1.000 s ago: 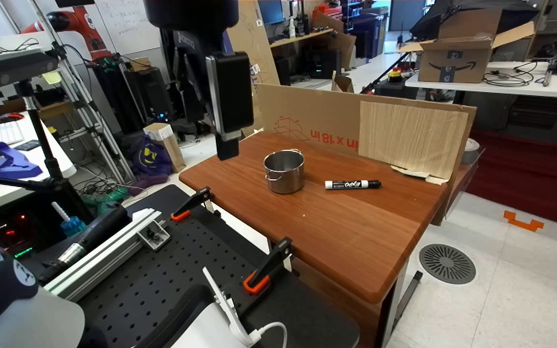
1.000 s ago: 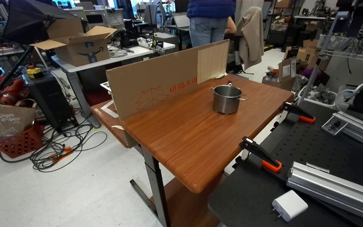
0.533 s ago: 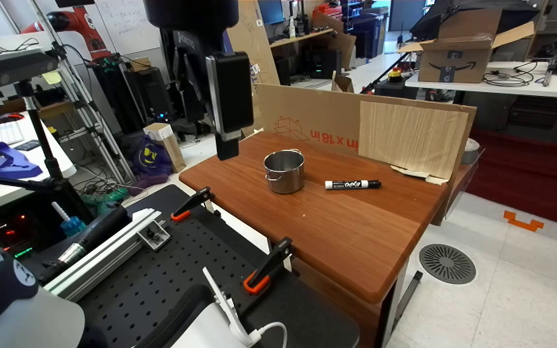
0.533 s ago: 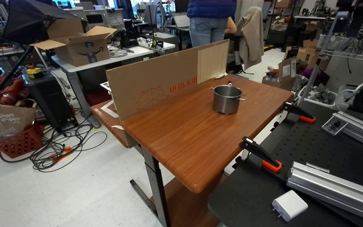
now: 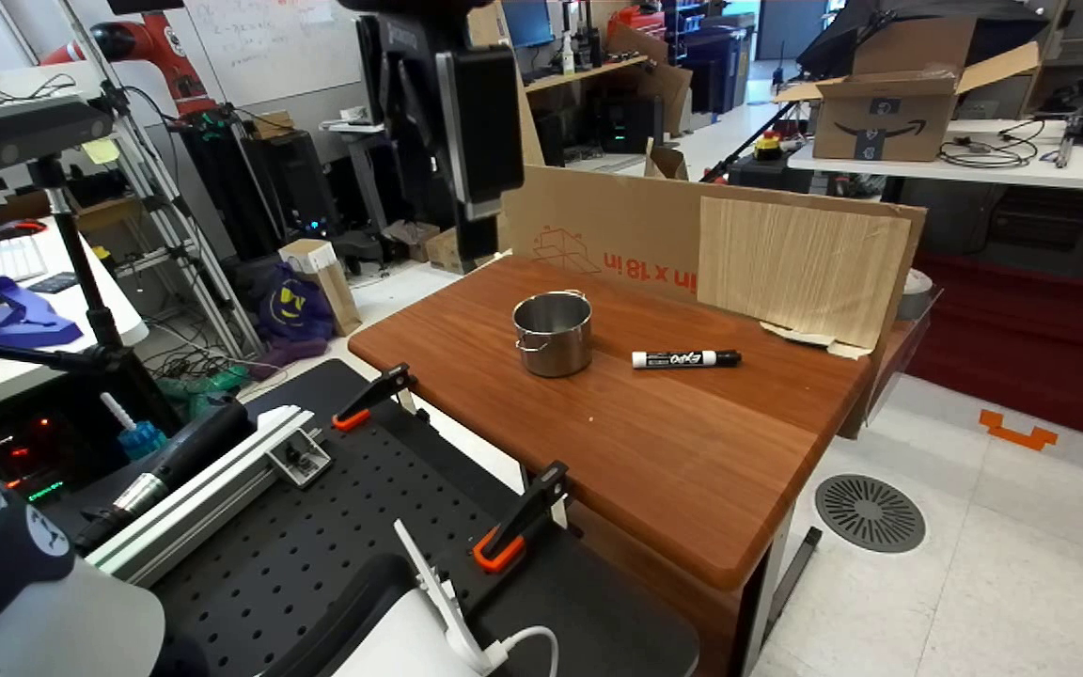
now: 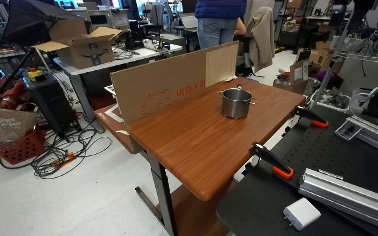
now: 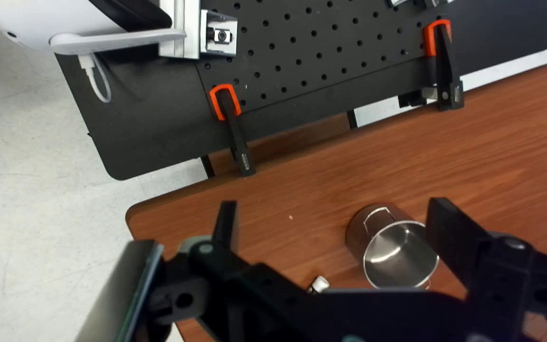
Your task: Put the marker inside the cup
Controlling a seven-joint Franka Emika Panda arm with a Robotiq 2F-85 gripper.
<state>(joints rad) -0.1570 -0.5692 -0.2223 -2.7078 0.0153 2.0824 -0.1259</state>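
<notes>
My hand (image 7: 334, 211) hangs higher than the table (image 5: 654, 461), spread wide and holding nothing; below its level, the cup (image 5: 556, 346) stands upright; the marker (image 5: 687, 359) lies near the cup, mostly hidden behind my hand in the wrist view.

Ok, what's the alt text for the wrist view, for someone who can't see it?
An open gripper seen from its wrist, above a wooden table with a metal cup on it. Little more than the white end of a marker shows near the cup, the gripper hiding the rest. Two clamps sit along a black board beside the table.
</notes>
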